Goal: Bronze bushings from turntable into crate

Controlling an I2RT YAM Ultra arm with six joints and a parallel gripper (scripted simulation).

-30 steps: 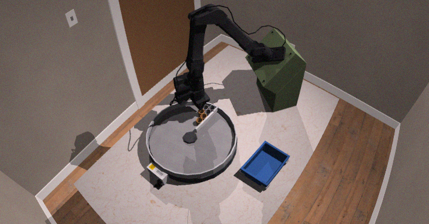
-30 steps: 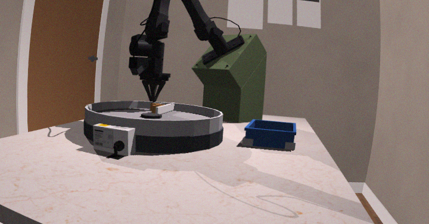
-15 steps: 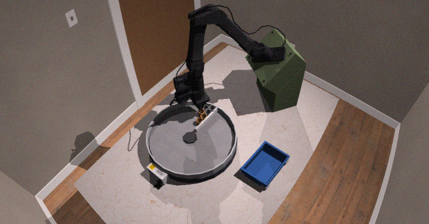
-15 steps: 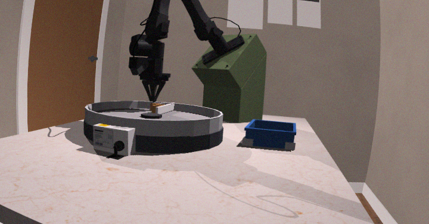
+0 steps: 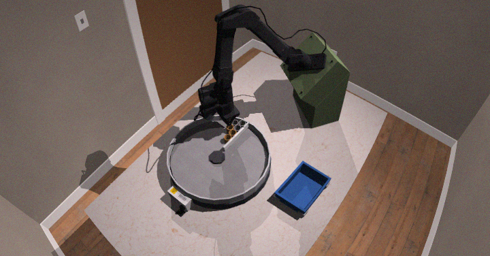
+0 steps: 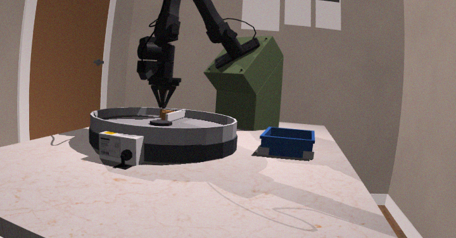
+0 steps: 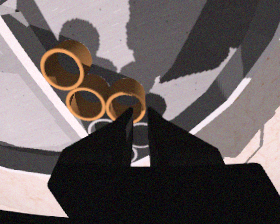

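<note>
Three bronze bushings stand together on the turntable [image 5: 192, 178] [image 6: 191, 135]: one [image 7: 82, 54] farthest out along the white divider, one [image 7: 95, 83] beside it, one [image 7: 134, 88] by my fingertips. Several steel bushings [image 7: 141, 145] stand behind them, partly hidden by my fingers in the wrist view; in the top view they are toward the rim. My gripper [image 5: 229, 123] [image 6: 163, 107] [image 7: 140, 114] points down just above the group. Its fingers are nearly together, with a narrow gap and nothing held. The blue crate [image 5: 290, 203] [image 6: 284, 147] right of the turntable looks empty.
The white divider [image 5: 236, 135] [image 6: 176, 115] [image 7: 38, 73] runs from the dark hub [image 5: 216, 157] [image 6: 161, 123] to the turntable's raised rim, beside the bushings. A white box [image 5: 180, 196] [image 6: 109, 147] stands against the turntable's front. The green arm base [image 5: 325, 92] [image 6: 242, 99] stands behind.
</note>
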